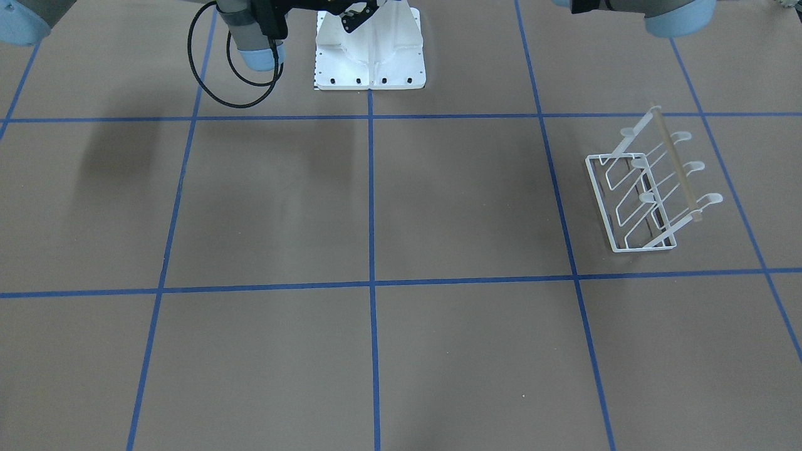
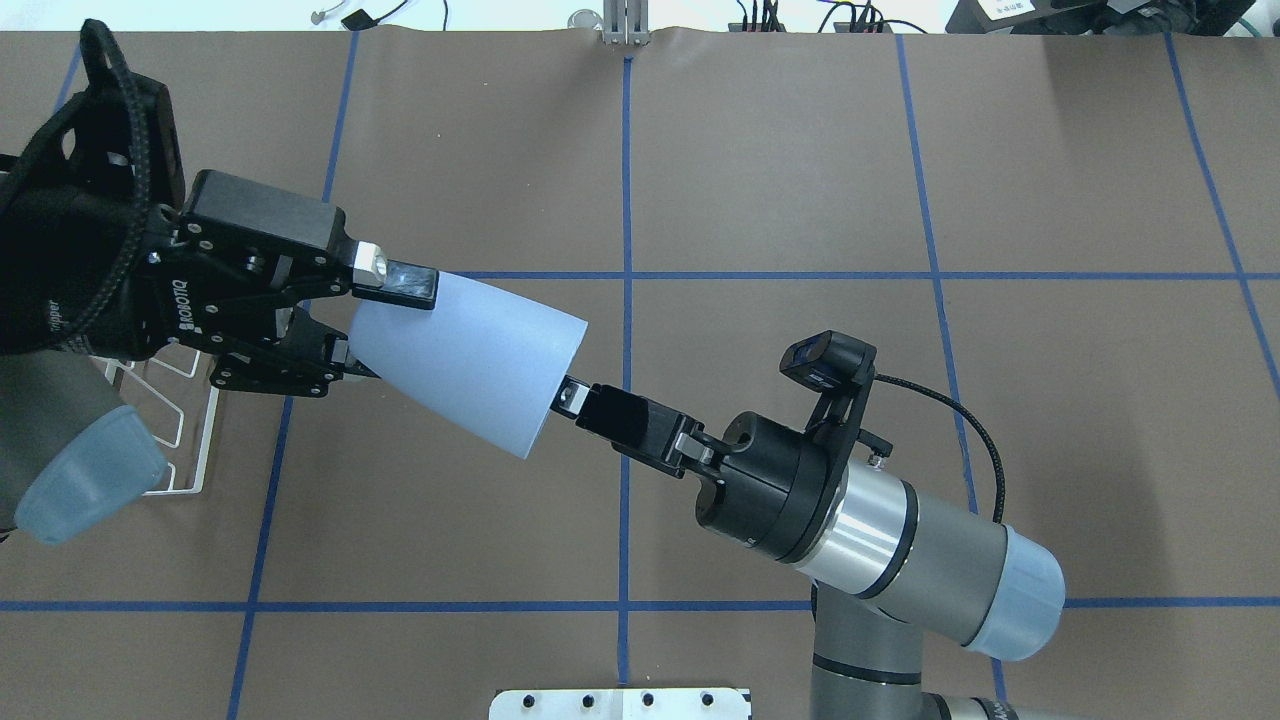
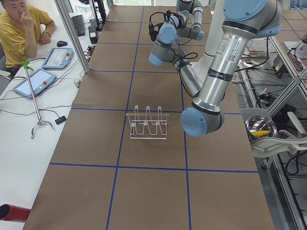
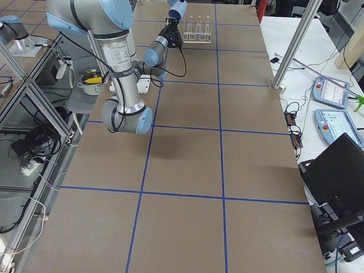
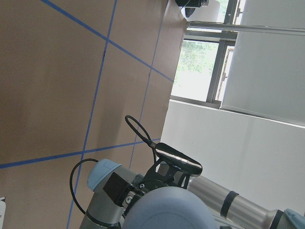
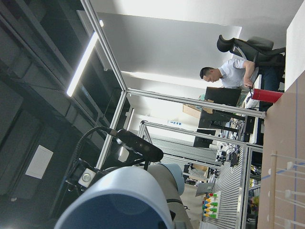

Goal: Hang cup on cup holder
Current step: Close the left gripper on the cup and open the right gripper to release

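Holding the cup (image 2: pixel 470 365) midair for a hand-over, I judge: my left gripper (image 2: pixel 378 322) clamps its narrow base, my right gripper (image 2: pixel 570 398) pinches the rim, and the cup holder (image 1: pixel 678 166) lies below the left one.

Both my arms raised mid-air, wrists pointing at each other. My left gripper (image 2: pixel 372 320) clamped across cup (image 2: pixel 470 365) base; my right gripper (image 2: pixel 572 400), jaws narrow, pinching its rim.
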Controlling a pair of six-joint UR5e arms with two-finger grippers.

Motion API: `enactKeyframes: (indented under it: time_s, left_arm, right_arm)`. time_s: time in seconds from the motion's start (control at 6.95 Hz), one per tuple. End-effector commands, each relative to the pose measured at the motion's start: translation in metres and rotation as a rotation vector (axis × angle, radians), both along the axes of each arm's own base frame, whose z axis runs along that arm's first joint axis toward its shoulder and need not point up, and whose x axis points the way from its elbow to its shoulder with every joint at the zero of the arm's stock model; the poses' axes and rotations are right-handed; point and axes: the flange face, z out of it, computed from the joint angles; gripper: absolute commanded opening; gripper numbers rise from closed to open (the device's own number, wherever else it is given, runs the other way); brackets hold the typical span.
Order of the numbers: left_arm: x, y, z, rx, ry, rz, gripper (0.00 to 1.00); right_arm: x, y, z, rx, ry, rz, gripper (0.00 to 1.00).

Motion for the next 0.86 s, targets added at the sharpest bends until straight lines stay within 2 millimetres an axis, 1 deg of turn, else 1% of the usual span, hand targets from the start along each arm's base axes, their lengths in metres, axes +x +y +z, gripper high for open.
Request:
enactKeyframes:
  time_s: [0.0, 0.14, 0.29, 0.43, 0.58, 0.72]
  left_arm:
    - [0.003, -0.002, 0.005, 0.018, 0.017, 0.001, 0.22]
    - [0.003, -0.003, 0.006, 0.019, 0.017, 0.0, 0.04]
    - [0.003, -0.004, 0.006, 0.017, 0.017, -0.003, 0.0]
    - [0.003, -0.007, 0.004, 0.009, 0.029, -0.026, 0.0]
    - [0.002, -0.008, 0.003, 0.007, 0.036, -0.04, 0.0]
    - [-0.002, -0.011, 0.003, 0.011, 0.045, -0.065, 0.0]
  right_arm:
    - [0.002, 0.0, 0.0, 0.001, -0.002, 0.001, 0.83]
    - [0.009, 0.001, 0.001, 0.0, -0.014, -0.005, 1.0]
    - [0.031, 0.003, 0.0, 0.001, -0.038, -0.004, 1.0]
    - [0.051, 0.007, 0.016, -0.002, -0.021, -0.006, 1.0]
    - [0.056, 0.006, 0.032, -0.008, 0.012, -0.001, 1.0]
    - [0.065, -0.004, 0.061, -0.023, 0.081, 0.024, 1.0]
